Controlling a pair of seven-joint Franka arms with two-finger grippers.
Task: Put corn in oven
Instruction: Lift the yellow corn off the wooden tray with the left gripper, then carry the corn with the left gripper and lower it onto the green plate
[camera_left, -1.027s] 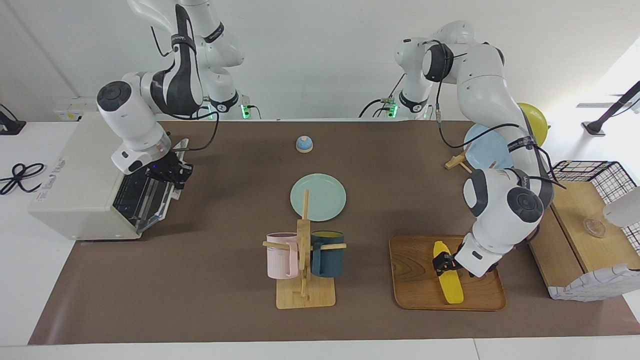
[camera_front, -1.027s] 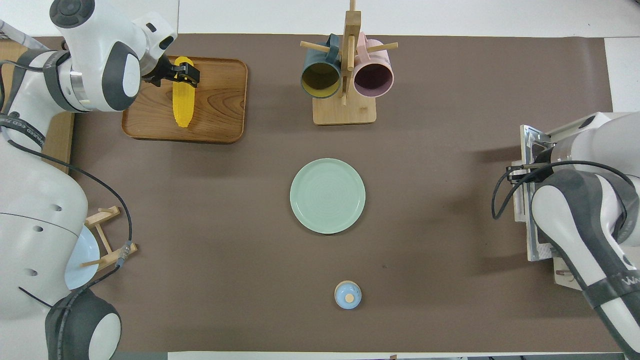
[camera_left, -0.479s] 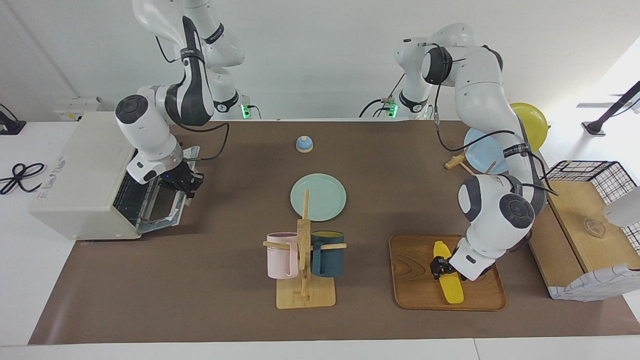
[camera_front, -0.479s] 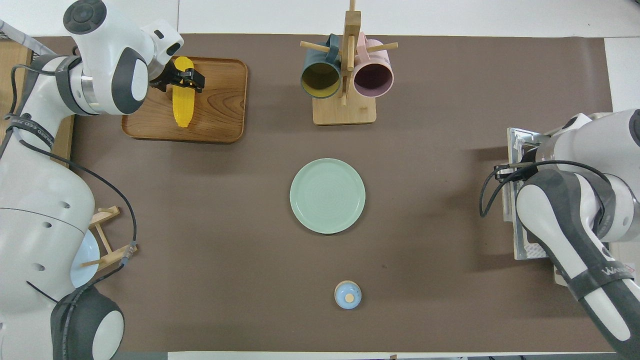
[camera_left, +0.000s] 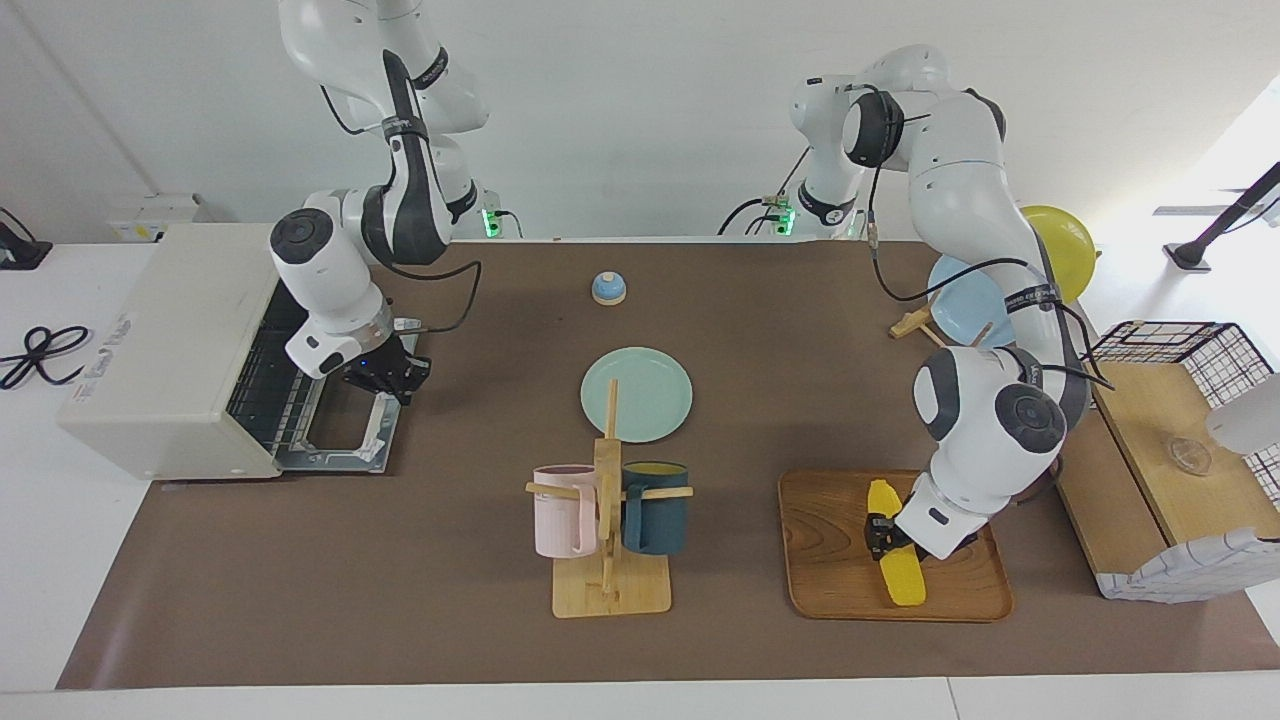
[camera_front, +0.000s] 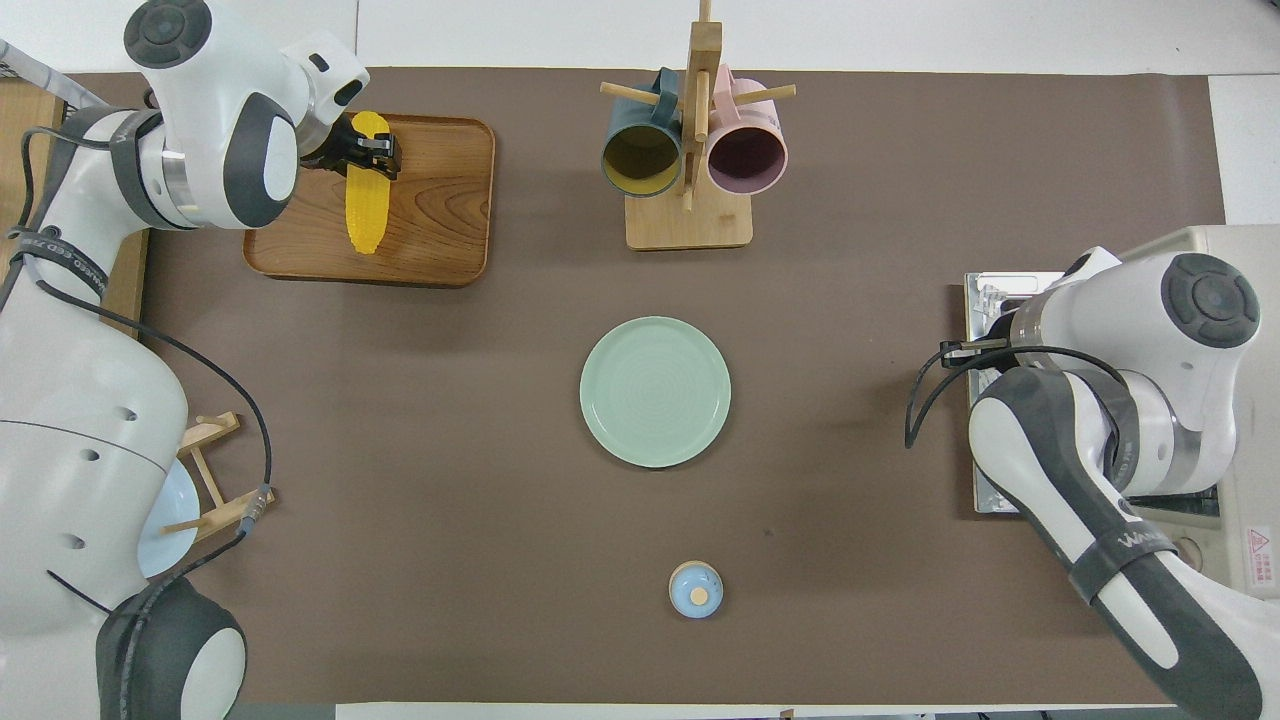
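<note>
Lowered since the earlier frames, the oven (camera_left: 170, 350) door (camera_left: 345, 430) now lies flat on the table in front of the oven, the wire rack exposed; over the same interval the left gripper's fingers have come together on the corn.

Facing view, read left to right, with the wooden tray (camera_left: 830, 560) as landmark. Oven: at the right arm's end of the table, well apart from the tray. Right gripper (camera_left: 385, 378): over the opened door at its handle edge, fingertips together; whether they pinch the handle cannot be told. Mug rack (camera_left: 607, 520): between oven and tray. Corn (camera_left: 898, 560): lying on the tray, long axis running nearer-to-farther from the robots. Left gripper (camera_left: 880, 532): down on the tray, clamped across the cob at about mid-length, square to its long axis.

Governing relation: the left arm alone is at the corn, while the oven mouth lies the whole table's length away toward the right arm. Judged next step: lift clear of the tray, then carry toward the rack or hand over.
</note>
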